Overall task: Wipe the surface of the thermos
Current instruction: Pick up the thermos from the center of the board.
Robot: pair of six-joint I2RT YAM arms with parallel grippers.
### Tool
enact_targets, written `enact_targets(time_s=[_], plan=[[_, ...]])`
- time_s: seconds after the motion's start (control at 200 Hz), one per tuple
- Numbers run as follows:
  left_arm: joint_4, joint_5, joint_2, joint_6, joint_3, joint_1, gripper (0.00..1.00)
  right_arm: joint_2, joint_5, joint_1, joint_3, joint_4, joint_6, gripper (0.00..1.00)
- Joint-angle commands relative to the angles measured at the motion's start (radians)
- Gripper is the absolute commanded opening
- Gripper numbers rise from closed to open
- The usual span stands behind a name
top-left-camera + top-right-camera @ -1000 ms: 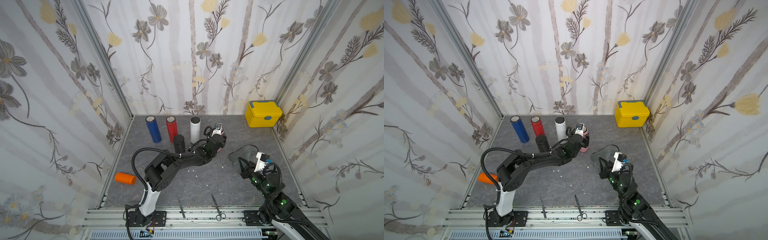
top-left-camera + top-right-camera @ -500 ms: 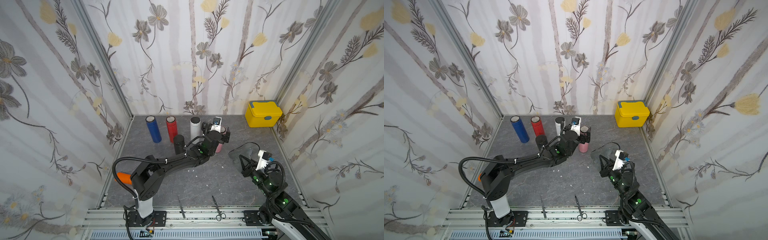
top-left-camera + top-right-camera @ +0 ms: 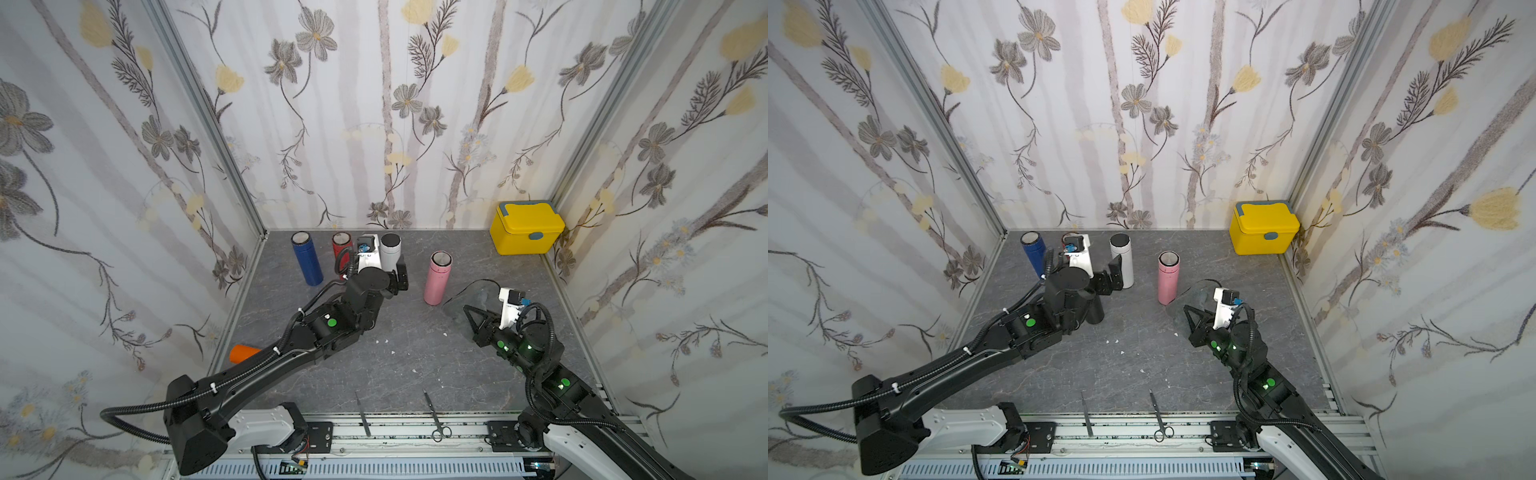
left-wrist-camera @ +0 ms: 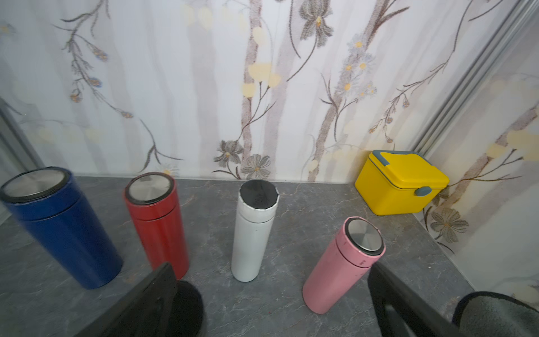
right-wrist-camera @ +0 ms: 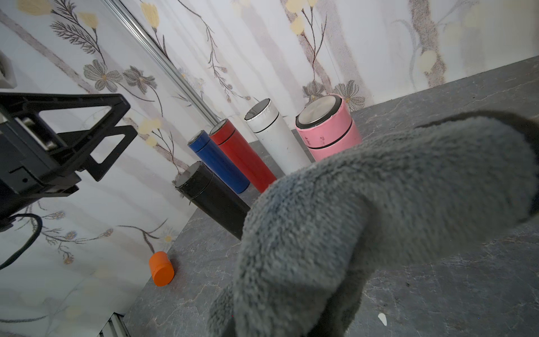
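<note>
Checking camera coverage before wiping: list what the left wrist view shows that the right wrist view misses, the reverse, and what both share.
Only the left wrist view: the yellow box in the far corner. Only the right wrist view: the orange thermos lying by the side wall. Both: the blue thermos, red thermos, white thermos, pink thermos and black thermos standing upright, plus the grey cloth.
</note>
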Motion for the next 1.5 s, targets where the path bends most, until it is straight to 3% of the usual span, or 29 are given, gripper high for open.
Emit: enact_targets(time_s=[0.0, 0.24, 0.495, 0.694, 1.069, 1.494], plan=[[-0.066, -0.034, -0.079, -0.037, -0.074, 0.020, 1.00, 0.024, -0.042, 0.002, 0.015, 0.064, 0.011, 0.00], [-0.028, 0.032, -0.212, -0.076, -0.226, 0.123, 1.00, 0.085, -0.090, 0.009, 0.024, 0.102, 0.049, 0.00], [0.111, 0.114, -0.295, -0.034, -0.376, 0.143, 1.00, 0.194, -0.156, 0.020, 0.123, 0.184, 0.047, 0.00], [0.244, 0.100, -0.273, 0.013, -0.481, 0.163, 1.00, 0.331, -0.218, 0.023, 0.229, 0.234, 0.050, 0.00], [0.553, 0.210, -0.194, 0.077, -0.623, 0.223, 1.00, 0.489, -0.265, 0.050, 0.429, 0.235, 0.028, 0.00], [0.668, 0.256, -0.032, 0.125, -0.601, 0.273, 1.00, 0.706, -0.323, 0.087, 0.602, 0.248, 0.025, 0.00]])
